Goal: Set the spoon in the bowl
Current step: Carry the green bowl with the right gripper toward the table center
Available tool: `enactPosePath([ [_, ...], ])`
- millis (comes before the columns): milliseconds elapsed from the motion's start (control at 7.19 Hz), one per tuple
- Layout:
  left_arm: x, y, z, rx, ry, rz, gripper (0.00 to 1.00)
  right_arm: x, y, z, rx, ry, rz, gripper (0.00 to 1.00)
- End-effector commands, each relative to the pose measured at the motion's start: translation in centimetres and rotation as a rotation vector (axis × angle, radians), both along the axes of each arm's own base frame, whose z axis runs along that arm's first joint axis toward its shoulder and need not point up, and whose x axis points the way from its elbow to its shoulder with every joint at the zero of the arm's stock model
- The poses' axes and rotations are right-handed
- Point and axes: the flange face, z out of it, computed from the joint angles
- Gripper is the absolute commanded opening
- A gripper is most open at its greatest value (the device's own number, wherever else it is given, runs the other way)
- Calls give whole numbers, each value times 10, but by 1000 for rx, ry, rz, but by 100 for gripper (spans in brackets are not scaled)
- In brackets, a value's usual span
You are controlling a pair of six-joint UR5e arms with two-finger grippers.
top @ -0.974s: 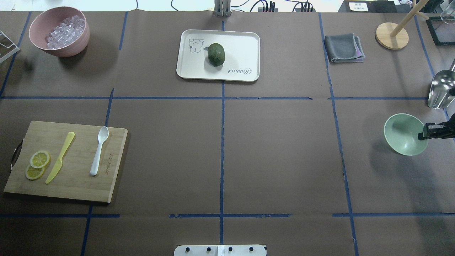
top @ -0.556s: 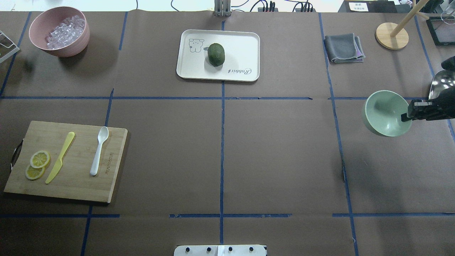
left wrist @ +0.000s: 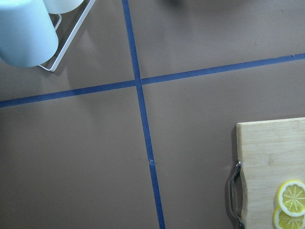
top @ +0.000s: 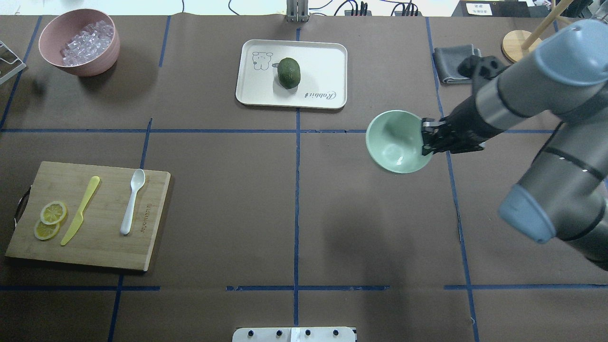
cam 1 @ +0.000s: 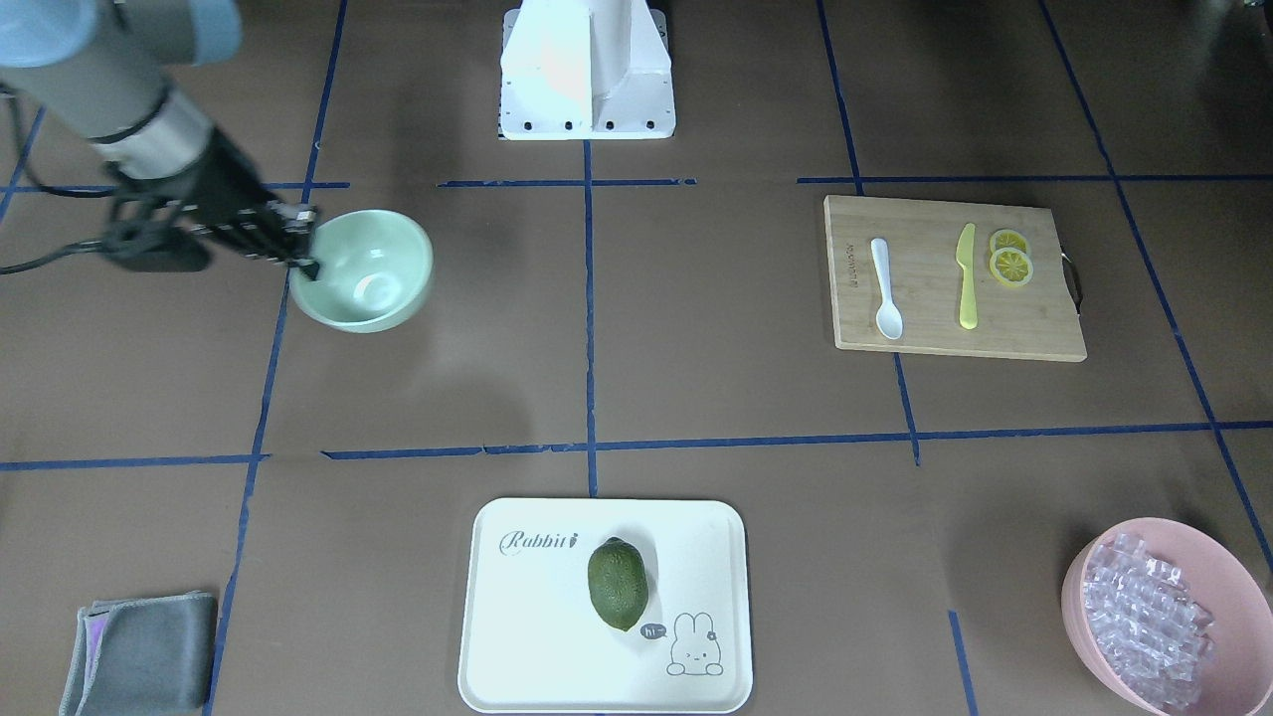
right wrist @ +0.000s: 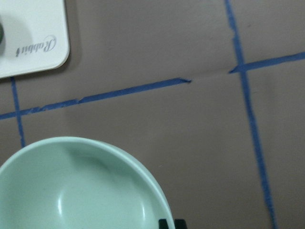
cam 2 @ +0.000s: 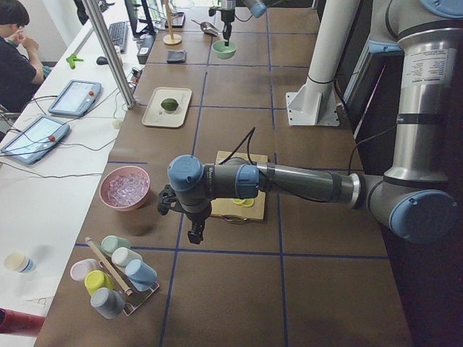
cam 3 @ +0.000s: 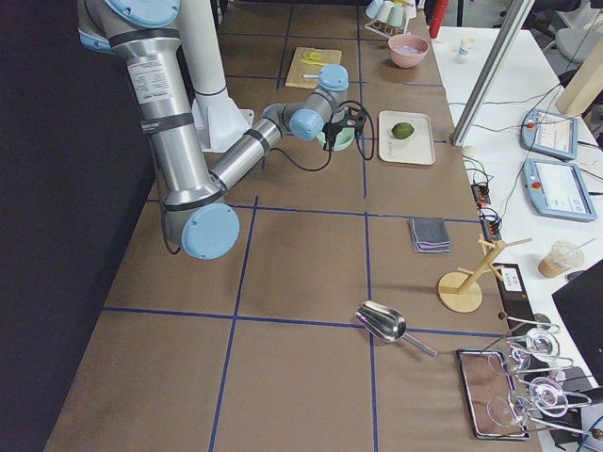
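The white spoon [top: 132, 202] lies on a wooden cutting board [top: 102, 247] at the table's left, scoop pointing away from the robot; it also shows in the front-facing view [cam 1: 885, 288]. My right gripper [top: 424, 141] is shut on the rim of the mint-green bowl [top: 394, 142] and holds it above the table right of centre. The bowl is empty and fills the bottom left of the right wrist view [right wrist: 81, 191]. My left gripper [cam 2: 194, 233] shows only in the exterior left view, hanging left of the board; I cannot tell if it is open.
A yellow knife [top: 80, 209] and lemon slices [top: 50, 219] share the board. A pink bowl of ice cubes [top: 78, 42] stands far left. A white tray [top: 323, 66] holds a green fruit [top: 289, 72]. A grey cloth [top: 451, 66] lies far right.
My right arm has carried the mint-green bowl from the table's right edge leftward toward the middle. The spoon and board have not moved.
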Motion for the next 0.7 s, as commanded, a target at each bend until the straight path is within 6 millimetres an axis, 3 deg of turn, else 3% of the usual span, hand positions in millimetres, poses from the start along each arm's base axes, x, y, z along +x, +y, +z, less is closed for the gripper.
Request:
enactPosePath([
  [0,0,-1,-1,0,-2,0,100,-126,39,-74,-27,51,26,0],
  [139,0,-1,-1,0,-2,0,100,-165,31,-73,-40,83,8,0],
  [278,0,-1,-1,-1,-3,-1,100,-194,21,-82,-32,110,17,1],
  [417,0,-1,-3,-24,-2,-28,100,-219,16,-76,-44,146,7,1],
  [556,0,-2,-6,-11,-1,-31,100,-225,15,-70,-37,131,8,1],
])
